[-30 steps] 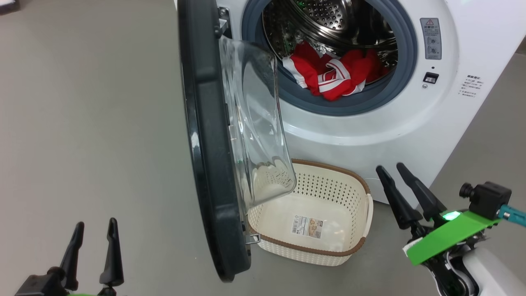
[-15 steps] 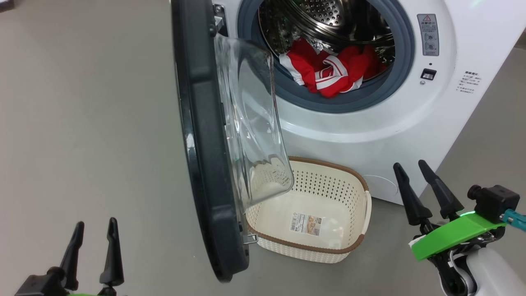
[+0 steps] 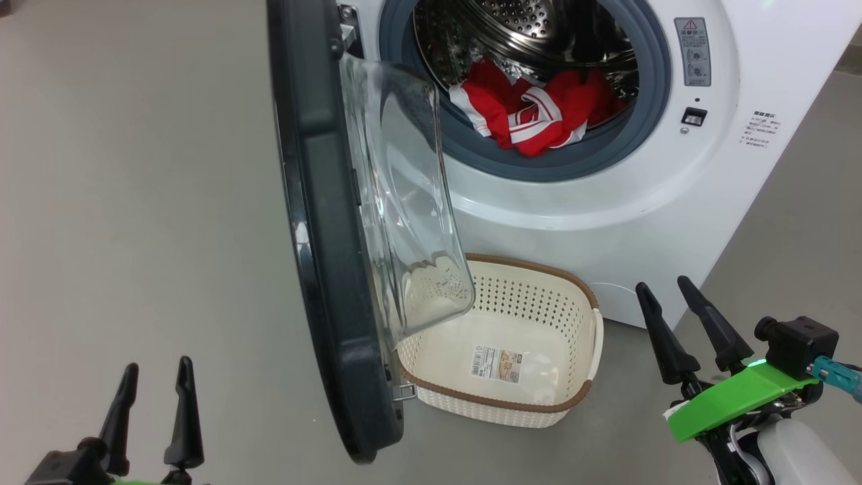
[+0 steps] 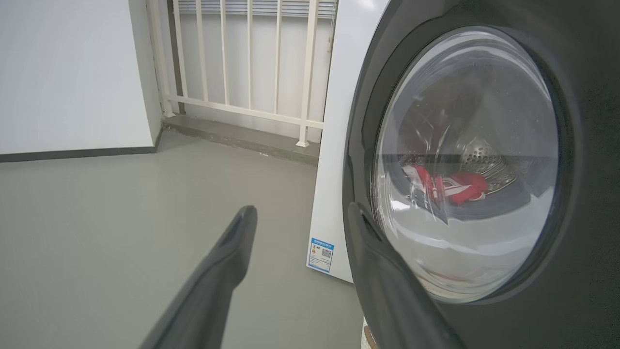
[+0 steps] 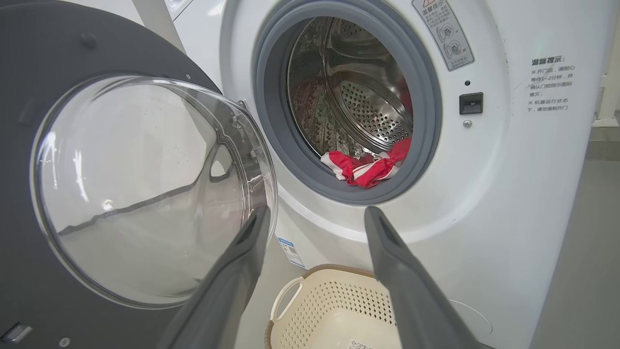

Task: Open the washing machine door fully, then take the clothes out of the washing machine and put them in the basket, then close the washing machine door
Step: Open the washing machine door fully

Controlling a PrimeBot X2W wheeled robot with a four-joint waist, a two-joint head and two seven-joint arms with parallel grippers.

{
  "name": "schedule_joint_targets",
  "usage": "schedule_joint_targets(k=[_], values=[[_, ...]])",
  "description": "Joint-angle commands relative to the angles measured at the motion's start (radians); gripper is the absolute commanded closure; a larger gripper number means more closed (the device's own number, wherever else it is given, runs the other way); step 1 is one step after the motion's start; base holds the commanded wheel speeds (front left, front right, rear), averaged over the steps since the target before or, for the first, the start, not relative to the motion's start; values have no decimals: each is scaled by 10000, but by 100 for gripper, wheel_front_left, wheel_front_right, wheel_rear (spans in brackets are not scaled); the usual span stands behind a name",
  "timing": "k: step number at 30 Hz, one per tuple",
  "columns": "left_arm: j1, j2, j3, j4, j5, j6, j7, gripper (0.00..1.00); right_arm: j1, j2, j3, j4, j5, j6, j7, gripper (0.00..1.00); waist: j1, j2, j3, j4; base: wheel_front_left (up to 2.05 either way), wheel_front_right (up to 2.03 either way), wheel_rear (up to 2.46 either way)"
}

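The white washing machine [image 3: 606, 215] fills the upper head view, its black door [image 3: 323, 222] swung out edge-on toward me, the glass bowl [image 3: 404, 202] bulging right. Red and white clothes [image 3: 532, 111] lie at the drum's front lip, seen too in the right wrist view [image 5: 368, 167]. The cream basket [image 3: 572, 397] stands on the floor below the opening, nothing in it but a label. My left gripper [image 3: 156, 367] is open at the lower left, left of the door's outer face [image 4: 581, 194]. My right gripper [image 3: 663, 286] is open right of the basket, holding nothing.
Grey floor [image 3: 135, 202] stretches left of the door. A white railing [image 4: 242, 72] and wall stand behind the machine's side. A blue label [image 4: 320, 254] marks the washer's lower corner. The basket's handle [image 5: 283, 300] faces the door side.
The whole head view has shifted, so the camera moved. Within it, my right gripper first moved right, then dropped lower and slightly back left; the left gripper stayed put.
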Motion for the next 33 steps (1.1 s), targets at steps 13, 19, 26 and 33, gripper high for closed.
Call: schedule_joint_targets(k=[13,19,26,33], values=[[-207,104,422,-269,15,-31,-80,0,-92,-86,245,-219,-68,16,-120,0,0,0,48,26,0,0,0],[-228,102,421,-259,-6,-31,-80,0,-113,-65,253,-180,-65,16,-120,0,0,0,68,6,0,0,0],[-253,118,377,-233,-4,-31,-80,0,-102,-49,209,-141,-83,16,-120,0,0,0,64,2,0,0,0],[-258,142,313,-198,-14,-31,-80,0,-64,-35,188,-112,-100,16,-120,0,0,0,5,24,0,0,0]])
